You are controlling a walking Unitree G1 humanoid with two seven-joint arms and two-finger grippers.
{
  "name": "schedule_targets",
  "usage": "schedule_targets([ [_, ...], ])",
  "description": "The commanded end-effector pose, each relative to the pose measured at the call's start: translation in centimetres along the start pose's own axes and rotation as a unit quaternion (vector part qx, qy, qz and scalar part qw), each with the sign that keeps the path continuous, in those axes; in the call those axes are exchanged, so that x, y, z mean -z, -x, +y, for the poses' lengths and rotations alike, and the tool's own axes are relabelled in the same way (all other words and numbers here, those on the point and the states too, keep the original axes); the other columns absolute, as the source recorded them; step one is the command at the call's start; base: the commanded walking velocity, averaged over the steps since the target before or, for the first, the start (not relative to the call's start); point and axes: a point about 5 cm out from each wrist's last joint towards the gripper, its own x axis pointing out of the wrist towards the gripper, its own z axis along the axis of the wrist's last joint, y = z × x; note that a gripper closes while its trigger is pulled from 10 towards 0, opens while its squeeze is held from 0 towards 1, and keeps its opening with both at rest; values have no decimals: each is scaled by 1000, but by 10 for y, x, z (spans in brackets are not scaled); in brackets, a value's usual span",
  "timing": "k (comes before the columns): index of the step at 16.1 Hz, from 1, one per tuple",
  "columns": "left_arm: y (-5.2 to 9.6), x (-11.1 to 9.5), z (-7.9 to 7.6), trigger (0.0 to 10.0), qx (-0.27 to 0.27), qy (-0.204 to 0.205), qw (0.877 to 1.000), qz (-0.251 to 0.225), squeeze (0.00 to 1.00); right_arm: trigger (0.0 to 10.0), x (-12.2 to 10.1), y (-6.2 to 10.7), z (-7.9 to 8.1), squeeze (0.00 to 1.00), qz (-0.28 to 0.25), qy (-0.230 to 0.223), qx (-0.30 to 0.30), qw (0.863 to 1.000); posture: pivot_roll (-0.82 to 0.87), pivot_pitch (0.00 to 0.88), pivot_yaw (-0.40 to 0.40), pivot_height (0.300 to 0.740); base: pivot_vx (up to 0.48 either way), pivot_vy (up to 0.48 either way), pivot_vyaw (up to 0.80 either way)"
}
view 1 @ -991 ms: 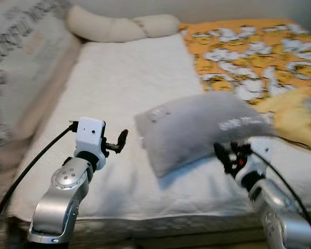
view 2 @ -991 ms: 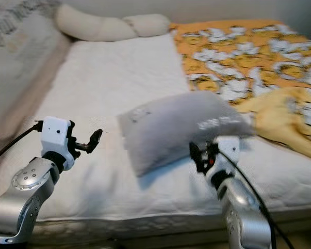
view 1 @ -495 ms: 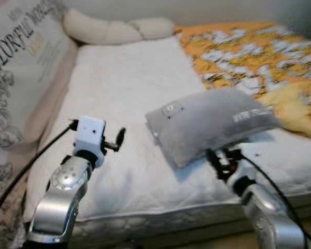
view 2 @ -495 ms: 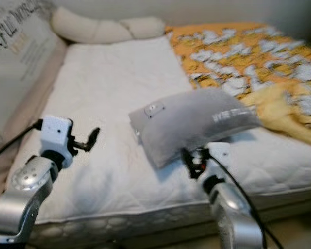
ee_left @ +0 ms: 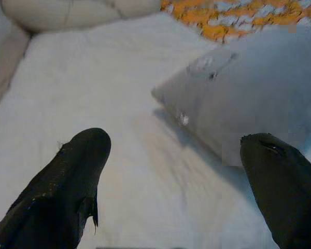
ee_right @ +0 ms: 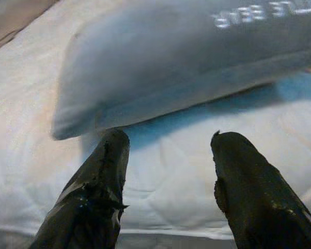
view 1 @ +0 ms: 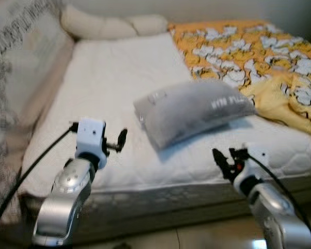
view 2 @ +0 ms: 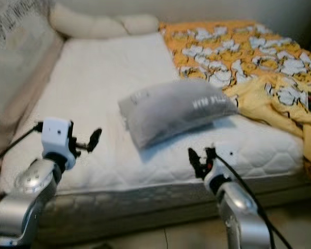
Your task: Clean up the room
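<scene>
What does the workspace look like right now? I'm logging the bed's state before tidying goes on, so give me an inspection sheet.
Surface: white mattress, bare, quilted edge showing.
Job's things: grey pillow lying free on the mattress, held by neither gripper.
Clutter: orange patterned blanket bunched on the robot's right side; cream bolster at the far end.
Grippers: left gripper open, over the mattress; right gripper open, short of the pillow.
Cables: black cable along the left arm.
Surroundings: printed cushion at left; floor below.
</scene>
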Motion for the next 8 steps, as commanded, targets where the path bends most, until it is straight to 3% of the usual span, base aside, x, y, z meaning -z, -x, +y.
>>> schedule_targets([
  [1,2,-1,6,10000,-12,8,1000,-2,0,10000,-6,0,2,0,-9,1,-7,1000,29,0,-1,740,0,0,0],
  [4,5,0,4,10000,-13,18,1000,-3,0,10000,-8,0,3,0,-6,32,-23,999,37,0,-17,740,86,0,0],
  [6,6,1,3,10000,-14,20,1000,-3,0,10000,-8,-1,4,0,-6,28,-22,999,37,0,-20,740,276,0,800],
  [8,7,1,4,10000,-15,19,1000,-1,0,10000,-8,-2,6,0,-5,25,-31,999,39,0,-21,740,277,0,238],
])
